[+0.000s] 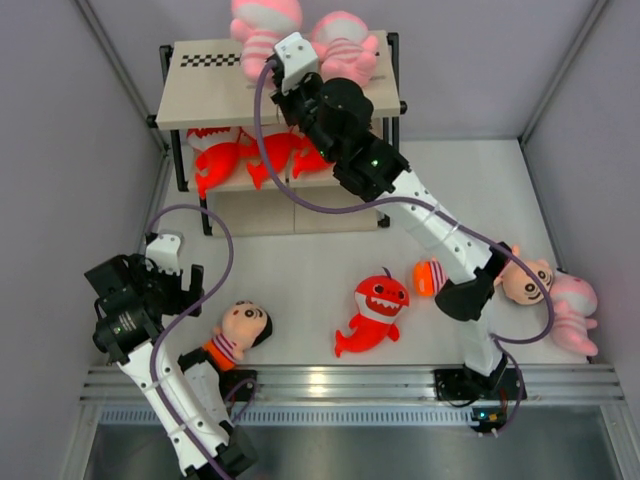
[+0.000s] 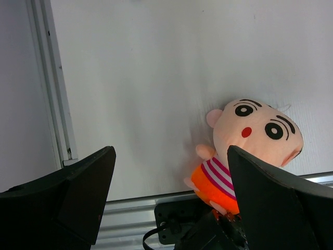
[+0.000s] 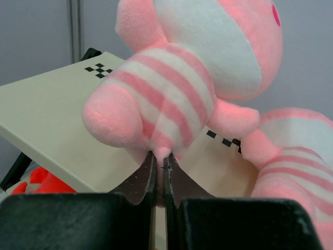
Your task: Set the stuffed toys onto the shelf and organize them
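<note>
right gripper (image 3: 160, 156) pinched tight on the bottom fold of a pink striped baby (image 3: 177, 78), which sits just above its fingertips over the shelf (image 3: 52, 122) top board | left gripper (image 2: 170, 156) spread wide, in front of the shelf, boy doll (image 2: 250, 140) lying just beyond its fingers, untouched

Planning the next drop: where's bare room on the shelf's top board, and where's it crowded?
Free: the top board's left half, in front of the checkered strip. Crowded: its right half, two pink striped babies, one in the right claw. Red sharks crowd the tier below.
</note>
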Available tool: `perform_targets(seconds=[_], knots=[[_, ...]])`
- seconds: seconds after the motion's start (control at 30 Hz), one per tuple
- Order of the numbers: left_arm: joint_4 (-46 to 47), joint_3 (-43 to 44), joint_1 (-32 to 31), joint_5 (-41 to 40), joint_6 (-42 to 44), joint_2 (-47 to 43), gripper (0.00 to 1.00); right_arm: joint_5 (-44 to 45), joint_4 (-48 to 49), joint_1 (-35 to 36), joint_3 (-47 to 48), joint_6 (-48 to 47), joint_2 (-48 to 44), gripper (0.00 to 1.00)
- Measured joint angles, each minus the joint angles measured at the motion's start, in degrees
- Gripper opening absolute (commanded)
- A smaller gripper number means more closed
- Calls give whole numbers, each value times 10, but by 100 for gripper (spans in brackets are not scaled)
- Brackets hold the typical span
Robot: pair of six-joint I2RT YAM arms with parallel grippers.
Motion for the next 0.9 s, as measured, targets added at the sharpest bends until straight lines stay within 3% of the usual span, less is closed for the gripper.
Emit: perform_targets(seconds=[0.53, 0.9], knots=[[0, -2, 0, -2, 9, 0, 94, -43, -6, -40, 0, 55, 18, 0], [0, -2, 0, -2, 9, 0, 95, -59, -15, -40, -6, 66, 16, 31]])
